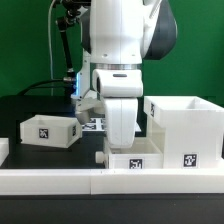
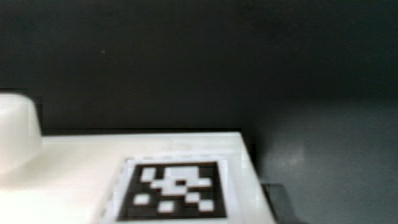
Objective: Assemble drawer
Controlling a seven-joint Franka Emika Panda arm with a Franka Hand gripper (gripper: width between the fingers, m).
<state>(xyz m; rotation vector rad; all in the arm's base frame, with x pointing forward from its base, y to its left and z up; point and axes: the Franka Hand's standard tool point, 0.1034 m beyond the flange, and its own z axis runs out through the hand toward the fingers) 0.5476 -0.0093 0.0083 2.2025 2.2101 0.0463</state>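
Observation:
The drawer lies in three white tagged pieces. The tall shell (image 1: 186,124) stands at the exterior view's right. One small tray (image 1: 46,129) sits at the left. The second tray (image 1: 137,160) sits right under my hand, beside the shell, against the front rail. My gripper (image 1: 122,143) reaches down to this tray's top edge; the hand hides the fingers, so I cannot tell whether they are open or shut. The wrist view shows a white tagged surface (image 2: 178,185) very close, with black table beyond it. I cannot make out the fingertips there.
A long low white rail (image 1: 60,181) runs along the table's front edge. The marker board (image 1: 94,124) lies on the black table behind my hand. A blurred white rounded shape (image 2: 15,130) sits at the wrist view's edge.

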